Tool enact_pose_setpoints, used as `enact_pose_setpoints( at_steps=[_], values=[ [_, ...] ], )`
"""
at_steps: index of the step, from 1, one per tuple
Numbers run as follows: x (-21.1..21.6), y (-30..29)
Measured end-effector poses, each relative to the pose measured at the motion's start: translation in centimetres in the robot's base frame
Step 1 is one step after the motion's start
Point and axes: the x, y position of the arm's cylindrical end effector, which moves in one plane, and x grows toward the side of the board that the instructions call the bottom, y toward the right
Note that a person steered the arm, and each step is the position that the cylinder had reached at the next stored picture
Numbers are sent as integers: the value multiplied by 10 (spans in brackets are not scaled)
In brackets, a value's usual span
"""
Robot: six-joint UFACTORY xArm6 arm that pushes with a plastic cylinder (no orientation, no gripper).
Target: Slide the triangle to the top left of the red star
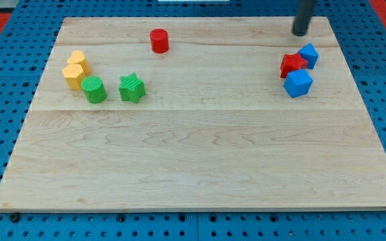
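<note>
My tip [301, 33] — the lower end of the straight dark rod, which carries no claw, so there is nothing to be released or clenched — stands on the pale wooden tabletop [193, 154] near its top right corner, touching no block.

Just below my tip and a little to the view's right sits the small blue triangle block [308, 54]. It is pressed against the upper right side of the red star-shaped block [292, 64], which lies below my tip and slightly to the view's left of the triangle. Directly under the red star, touching or nearly touching it, is the blue cube [298, 83], the lowest of this tight cluster of three.

Far to the view's left of my tip, at almost the same height on the tabletop, stands the red cylinder [159, 40], alone. Farther left and lower — well apart from my tip — is a second group: the green star-shaped block [131, 88], the green cylinder [94, 89] just beside it on the view's left, and two yellow blocks, the upper yellow block [78, 60] and the lower yellow block [73, 75], huddled together against the green cylinder's upper left; their exact shape is hard to make out.
</note>
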Motion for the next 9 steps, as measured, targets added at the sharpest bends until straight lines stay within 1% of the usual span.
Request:
enact_pose_setpoints(
  at_steps=[1,2,3,4,5,6,7,8,9],
  values=[
    [38,20],
    [67,-19],
    [78,-64],
    [78,-42],
    [52,-20],
    [56,-79],
    [28,-92],
    [0,-182],
    [-8,-267]
  ],
)
